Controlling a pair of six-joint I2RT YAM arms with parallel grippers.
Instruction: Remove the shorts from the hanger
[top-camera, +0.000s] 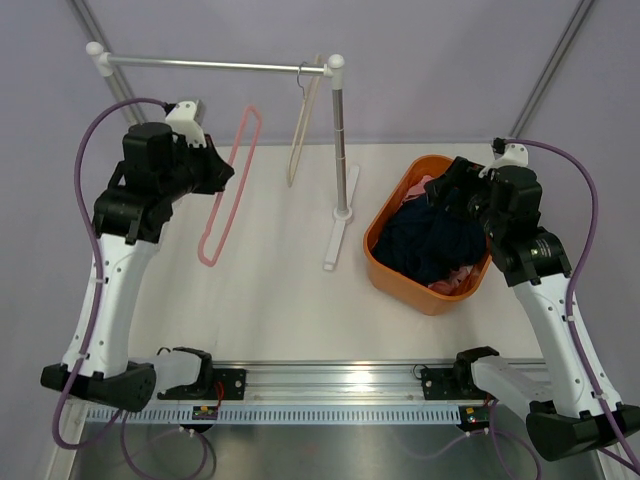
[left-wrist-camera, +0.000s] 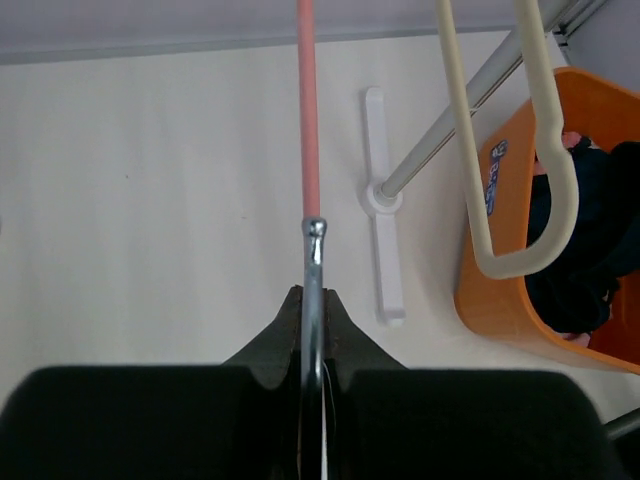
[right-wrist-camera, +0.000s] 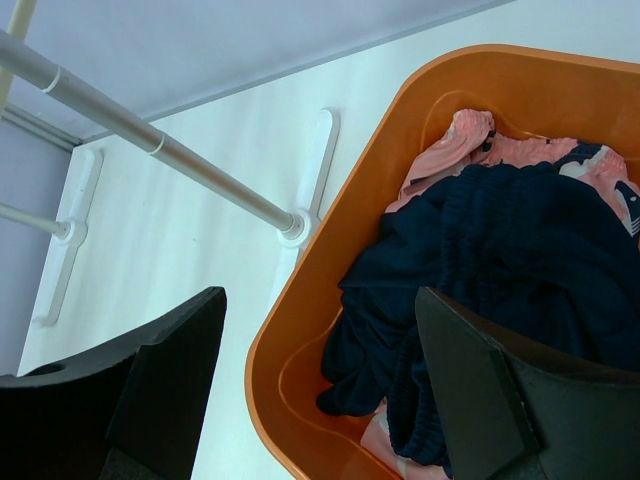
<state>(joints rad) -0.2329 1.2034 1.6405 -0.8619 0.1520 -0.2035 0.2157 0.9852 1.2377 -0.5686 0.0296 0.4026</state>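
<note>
The plain navy shorts (top-camera: 430, 245) lie in the orange basket (top-camera: 385, 262) on top of the pink patterned shorts (top-camera: 455, 283). Both also show in the right wrist view, navy (right-wrist-camera: 500, 250) and pink (right-wrist-camera: 470, 140). My left gripper (top-camera: 222, 178) is shut on the metal hook (left-wrist-camera: 313, 290) of a bare pink hanger (top-camera: 228, 190), held above the table left of the rack's upright post. My right gripper (top-camera: 452, 192) is open and empty over the basket's far-right part. A bare cream hanger (top-camera: 300, 130) hangs on the rail.
The clothes rack has a horizontal rail (top-camera: 215, 65), an upright post (top-camera: 340, 140) and a white foot (top-camera: 335, 240) between the arms. The basket stands right of the foot. The cream hanger (left-wrist-camera: 520, 200) hangs close to the right of my left gripper.
</note>
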